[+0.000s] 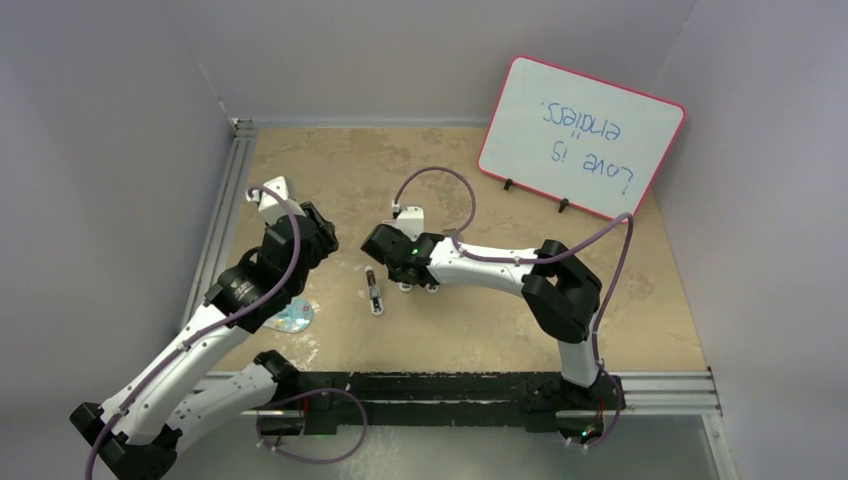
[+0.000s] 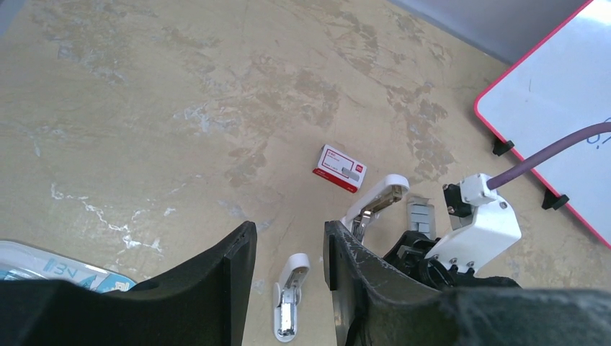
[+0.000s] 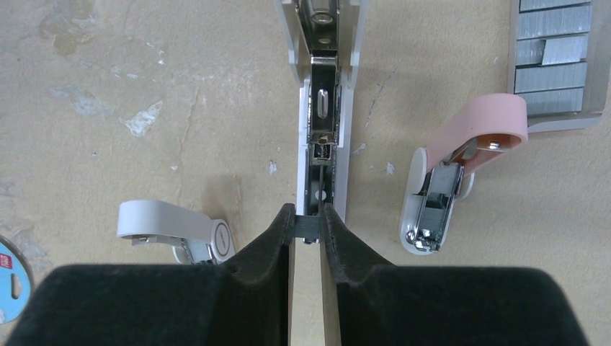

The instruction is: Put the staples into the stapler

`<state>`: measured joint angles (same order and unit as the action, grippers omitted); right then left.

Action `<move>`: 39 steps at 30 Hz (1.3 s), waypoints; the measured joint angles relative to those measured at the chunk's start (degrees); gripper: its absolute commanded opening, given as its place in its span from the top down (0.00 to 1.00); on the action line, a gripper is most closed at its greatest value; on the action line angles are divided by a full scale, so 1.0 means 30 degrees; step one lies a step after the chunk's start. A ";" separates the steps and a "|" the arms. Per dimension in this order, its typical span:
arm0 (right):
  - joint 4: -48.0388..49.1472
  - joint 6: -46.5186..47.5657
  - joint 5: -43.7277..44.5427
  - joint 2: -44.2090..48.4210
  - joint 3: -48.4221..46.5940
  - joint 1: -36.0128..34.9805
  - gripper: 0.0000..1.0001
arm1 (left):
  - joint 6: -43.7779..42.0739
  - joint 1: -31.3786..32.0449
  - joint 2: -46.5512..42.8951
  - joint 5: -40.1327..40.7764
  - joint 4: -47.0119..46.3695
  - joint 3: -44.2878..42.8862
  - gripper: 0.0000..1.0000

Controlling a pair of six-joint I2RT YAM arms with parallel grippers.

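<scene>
A white stapler point(image 3: 322, 108) lies swung open on the table with its metal magazine channel facing up; it also shows in the left wrist view point(image 2: 378, 198). My right gripper point(image 3: 308, 216) is shut on a short grey strip of staples point(image 3: 308, 228) and holds it at the near end of that channel. More staple strips lie in a grey tray point(image 3: 555, 58). The red staple box point(image 2: 340, 168) lies shut beyond the stapler. My left gripper point(image 2: 288, 234) is open and empty, above the table to the left. In the top view the right gripper point(image 1: 395, 262) hides the open stapler.
A pink stapler point(image 3: 461, 137) lies right of the open one. A small white stapler point(image 3: 173, 231) lies to its left, to the right of my left gripper's fingers point(image 2: 292, 299). A blue disc point(image 1: 292, 317) lies near the left arm. A whiteboard point(image 1: 580, 135) stands at the back right.
</scene>
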<state>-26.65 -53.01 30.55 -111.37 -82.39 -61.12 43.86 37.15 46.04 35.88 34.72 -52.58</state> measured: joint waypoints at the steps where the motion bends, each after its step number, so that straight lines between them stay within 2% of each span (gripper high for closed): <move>1: 0.0095 0.0051 0.0000 0.0000 0.0000 0.0000 0.83 | -0.0007 0.0000 0.0066 -0.0007 0.0015 0.0000 0.60; 39: 0.0291 0.0146 0.0561 -0.0641 0.0007 0.0022 0.83 | -0.0015 0.0000 0.0335 -0.0022 0.0044 0.0000 0.60</move>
<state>-25.78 -52.58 32.23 -113.30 -82.37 -61.06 43.81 37.15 47.05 35.81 34.85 -52.58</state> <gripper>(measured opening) 0.173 0.395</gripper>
